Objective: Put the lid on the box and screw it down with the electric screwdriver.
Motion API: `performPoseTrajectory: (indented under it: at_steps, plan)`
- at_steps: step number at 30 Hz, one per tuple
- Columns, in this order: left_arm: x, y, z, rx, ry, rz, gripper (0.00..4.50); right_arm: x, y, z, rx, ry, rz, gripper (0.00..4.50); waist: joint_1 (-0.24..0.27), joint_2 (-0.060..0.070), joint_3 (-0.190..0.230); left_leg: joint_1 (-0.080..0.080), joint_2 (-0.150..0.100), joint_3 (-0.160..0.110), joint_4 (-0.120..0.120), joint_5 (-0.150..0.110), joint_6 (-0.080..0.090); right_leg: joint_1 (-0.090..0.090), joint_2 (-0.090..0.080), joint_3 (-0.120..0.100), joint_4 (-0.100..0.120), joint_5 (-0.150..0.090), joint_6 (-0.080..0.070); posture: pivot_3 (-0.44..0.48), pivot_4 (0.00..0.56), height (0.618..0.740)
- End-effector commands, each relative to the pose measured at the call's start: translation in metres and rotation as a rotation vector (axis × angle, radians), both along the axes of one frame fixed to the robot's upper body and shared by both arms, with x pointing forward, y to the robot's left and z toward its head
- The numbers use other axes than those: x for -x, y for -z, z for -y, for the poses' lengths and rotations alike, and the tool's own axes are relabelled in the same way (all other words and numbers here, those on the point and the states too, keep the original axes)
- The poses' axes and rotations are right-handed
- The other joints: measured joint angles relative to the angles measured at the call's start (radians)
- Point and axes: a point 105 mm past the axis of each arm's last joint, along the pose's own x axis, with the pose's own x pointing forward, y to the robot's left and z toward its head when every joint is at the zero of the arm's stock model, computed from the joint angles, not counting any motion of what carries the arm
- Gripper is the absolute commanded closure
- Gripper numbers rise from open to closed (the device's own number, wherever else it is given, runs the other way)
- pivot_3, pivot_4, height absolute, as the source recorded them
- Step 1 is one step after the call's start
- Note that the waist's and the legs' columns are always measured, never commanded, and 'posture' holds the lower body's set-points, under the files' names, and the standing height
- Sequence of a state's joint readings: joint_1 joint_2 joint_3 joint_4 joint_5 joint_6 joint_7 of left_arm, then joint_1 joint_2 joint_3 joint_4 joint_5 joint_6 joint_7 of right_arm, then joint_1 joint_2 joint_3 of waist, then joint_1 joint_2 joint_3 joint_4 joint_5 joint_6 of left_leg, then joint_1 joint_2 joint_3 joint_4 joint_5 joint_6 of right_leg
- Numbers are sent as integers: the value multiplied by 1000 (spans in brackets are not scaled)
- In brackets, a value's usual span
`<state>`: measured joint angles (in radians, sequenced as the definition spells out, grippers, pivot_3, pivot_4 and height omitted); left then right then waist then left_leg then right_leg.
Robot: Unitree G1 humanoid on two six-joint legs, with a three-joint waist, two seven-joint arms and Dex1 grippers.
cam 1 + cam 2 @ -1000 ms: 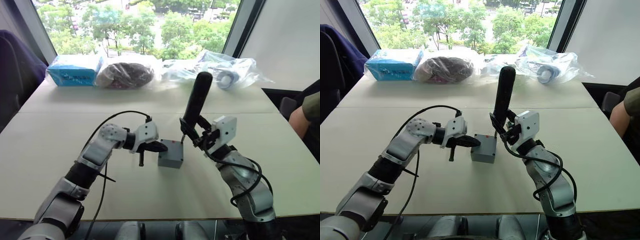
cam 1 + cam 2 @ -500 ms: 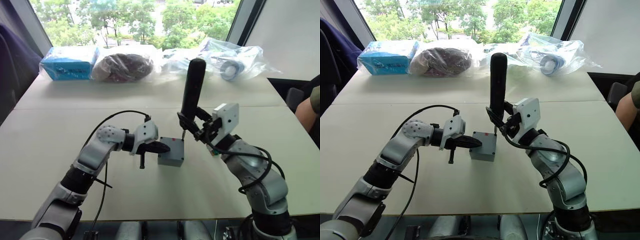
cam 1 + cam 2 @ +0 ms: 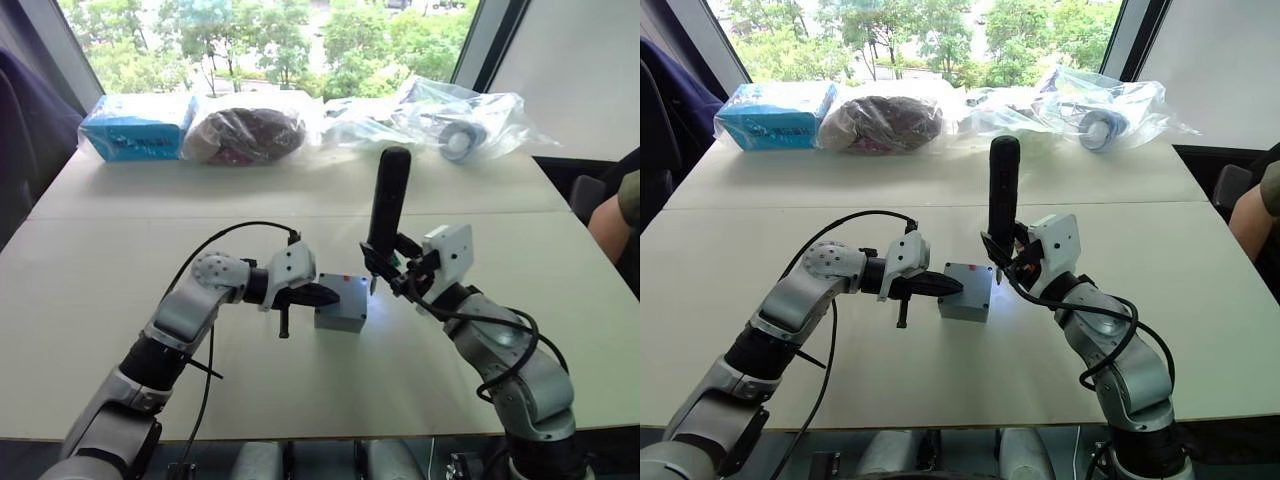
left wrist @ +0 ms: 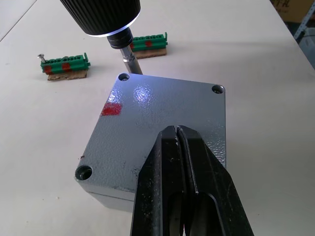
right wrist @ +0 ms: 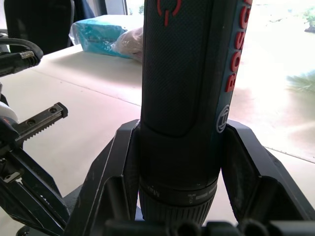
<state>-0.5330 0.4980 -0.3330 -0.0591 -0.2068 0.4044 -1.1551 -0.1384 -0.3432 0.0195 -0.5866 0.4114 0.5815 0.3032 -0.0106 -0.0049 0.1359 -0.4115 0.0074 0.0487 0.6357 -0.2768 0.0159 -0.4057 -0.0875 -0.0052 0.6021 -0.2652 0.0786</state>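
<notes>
The lid (image 4: 162, 123) already sits on the box (image 3: 340, 305) mid-tabletop. The left end effector (image 4: 178, 140), fingers pressed together, steadies it; the right end effector (image 3: 388, 272) grips the screwdriver (image 3: 387, 205). Screwing is yet to start, I judge: the bit must seat squarely in the corner hole.

On the pale surface (image 3: 120, 260) the grey box (image 3: 341, 304) sits between the two pincers, its lid (image 3: 343, 292) on top with a small red mark. The left pincer (image 3: 322, 295) reaches over the box's left side, black fingers pressed together against the lid's top. The right pincer (image 3: 392, 272) grips the electric screwdriver (image 3: 388, 207), which stands nearly upright just beyond the box, its tip lowered at the lid's far corner, where a white glow falls on the surface. Well beyond both pincers, by the window, lie a blue carton (image 3: 138, 127) and plastic bags (image 3: 455, 118).
</notes>
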Motion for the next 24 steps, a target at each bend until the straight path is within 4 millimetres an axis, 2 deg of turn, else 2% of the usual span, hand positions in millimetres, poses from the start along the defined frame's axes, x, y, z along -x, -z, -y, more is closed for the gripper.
performPoseTrajectory:
  at_steps: [1,5,9,15,19,24]
  plan:
    - [4,32,-8,-98,-20,-100,4500,5,-33,-1,-60,1,134,2732,0,0,0,0,0,0,0,0,0,0,0,0,1,0,0,0,150,740]
    - [4,35,-9,-108,-20,-108,4500,5,-62,1,-87,18,232,2732,0,0,2,0,0,0,5,0,0,0,2,0,6,0,3,0,150,740]
    - [5,38,-9,-110,-23,-116,4500,9,-77,-2,-109,1,260,2732,2,-2,5,0,1,-1,11,-1,1,0,3,0,12,-2,6,0,150,740]
    - [4,40,-9,-112,-23,-119,4500,14,-78,-8,-135,-26,240,2732,1,-2,5,1,2,-1,12,-1,1,2,4,0,13,-2,6,0,150,740]
    - [2,40,-9,-113,-31,-118,4500,14,-65,-15,-138,-40,195,2732,2,-2,5,1,2,-1,12,-1,1,2,5,0,13,-2,6,0,150,740]
    - [1,40,-10,-115,-33,-117,4500,9,-56,-14,-129,-24,180,2732,1,-2,5,1,2,-1,13,-1,1,2,6,0,15,-1,7,0,150,740]
